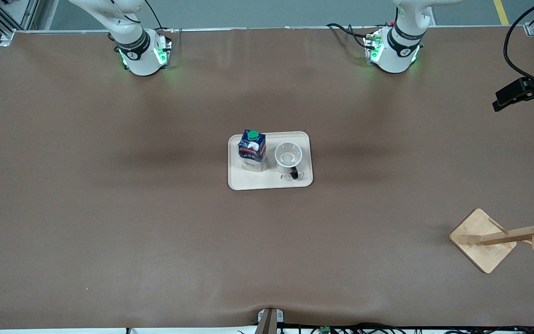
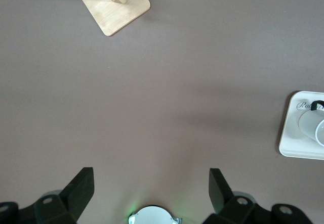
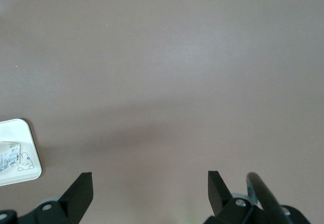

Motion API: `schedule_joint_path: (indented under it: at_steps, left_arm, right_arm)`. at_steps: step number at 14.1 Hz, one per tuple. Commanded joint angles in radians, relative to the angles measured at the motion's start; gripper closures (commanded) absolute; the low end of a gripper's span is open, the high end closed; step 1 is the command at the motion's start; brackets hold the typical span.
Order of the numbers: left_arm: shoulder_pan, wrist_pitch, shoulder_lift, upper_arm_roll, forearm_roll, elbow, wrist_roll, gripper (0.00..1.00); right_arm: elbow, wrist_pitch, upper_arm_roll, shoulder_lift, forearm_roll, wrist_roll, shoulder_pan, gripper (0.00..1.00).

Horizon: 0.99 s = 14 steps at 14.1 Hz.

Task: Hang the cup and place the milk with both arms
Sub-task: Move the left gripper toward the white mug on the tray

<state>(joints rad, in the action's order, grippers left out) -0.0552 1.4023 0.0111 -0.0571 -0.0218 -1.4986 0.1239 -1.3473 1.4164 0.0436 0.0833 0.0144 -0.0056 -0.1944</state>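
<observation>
My left gripper (image 2: 149,191) and right gripper (image 3: 149,191) hung spread wide over bare table, holding nothing. The cup (image 1: 288,157) and milk (image 1: 252,149) stood side by side on the tray (image 1: 271,182), mid-table.

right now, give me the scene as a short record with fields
tray: cream rectangular tray mid-table
milk: blue and white carton with green cap, upright on the tray, toward the right arm's end
cup: white mug with black handle, upright on the tray beside the carton
rack: wooden peg stand, toward the left arm's end
left gripper: open, empty, over bare table
right gripper: open, empty, over bare table
</observation>
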Motion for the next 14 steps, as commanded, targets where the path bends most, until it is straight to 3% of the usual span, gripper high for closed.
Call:
schedule_joint_path:
  at_steps: [1,6,12,14]
  left_arm:
    - [-0.003,-0.019,-0.005,-0.001,-0.017,0.017,-0.017,0.00]
    - [0.014,-0.019,-0.005,-0.017,-0.093,0.043,-0.018,0.00]
    - [0.014,-0.017,0.003,-0.104,-0.076,0.018,0.003,0.00]
    - [0.017,0.003,-0.002,-0.112,-0.023,-0.006,0.016,0.00]
  right_arm:
    - [0.010,-0.004,0.013,0.003,0.002,-0.002,-0.008,0.00]
    - [0.010,-0.001,0.013,0.003,0.004,-0.002,-0.007,0.00]
    - [0.010,0.085,0.016,0.016,0.006,-0.002,-0.003,0.00]
    - [0.010,0.098,0.016,0.026,0.006,-0.002,-0.010,0.00]
